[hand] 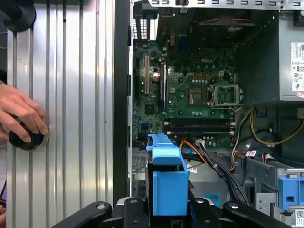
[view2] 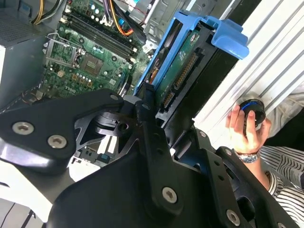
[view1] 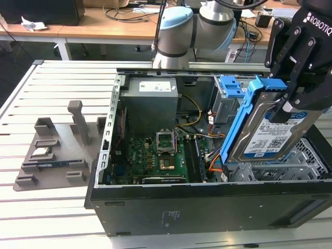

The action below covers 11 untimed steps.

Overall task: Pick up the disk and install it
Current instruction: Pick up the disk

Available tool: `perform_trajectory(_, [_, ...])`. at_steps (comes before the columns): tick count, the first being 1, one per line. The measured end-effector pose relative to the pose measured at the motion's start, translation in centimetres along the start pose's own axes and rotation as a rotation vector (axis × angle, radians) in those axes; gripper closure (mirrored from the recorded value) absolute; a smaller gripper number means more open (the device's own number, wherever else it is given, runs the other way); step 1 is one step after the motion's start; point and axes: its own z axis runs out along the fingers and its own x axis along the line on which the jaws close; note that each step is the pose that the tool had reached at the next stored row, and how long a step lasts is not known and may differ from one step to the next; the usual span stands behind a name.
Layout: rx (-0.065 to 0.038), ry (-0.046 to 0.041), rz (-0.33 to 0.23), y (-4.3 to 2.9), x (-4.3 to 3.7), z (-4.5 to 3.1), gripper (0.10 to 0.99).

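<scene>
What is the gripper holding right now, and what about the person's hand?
Gripper: closed on the silver rectangular metal disk with blue plastic bracket, held above the open computer case.
Person's hand: resting on a small round black knob.

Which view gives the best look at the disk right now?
The exterior view: the disk shows its labelled face and blue bracket, tilted in the gripper over the open computer case. The second wrist view shows its connector edge; the first wrist view, its blue bracket end-on.
</scene>
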Motion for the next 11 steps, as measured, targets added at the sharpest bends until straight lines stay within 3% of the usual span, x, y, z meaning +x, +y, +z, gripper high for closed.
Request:
perform_trajectory(4, [0.0,0.0002,0.0,-0.96,-0.16,0.01,0.722])
perform_trajectory(7, [0.0,0.0008,0.0,-2.11,-0.37,0.01,0.722])
perform_trajectory(11, [0.0,0.0009,0.0,-2.88,-0.49,0.03,0.722])
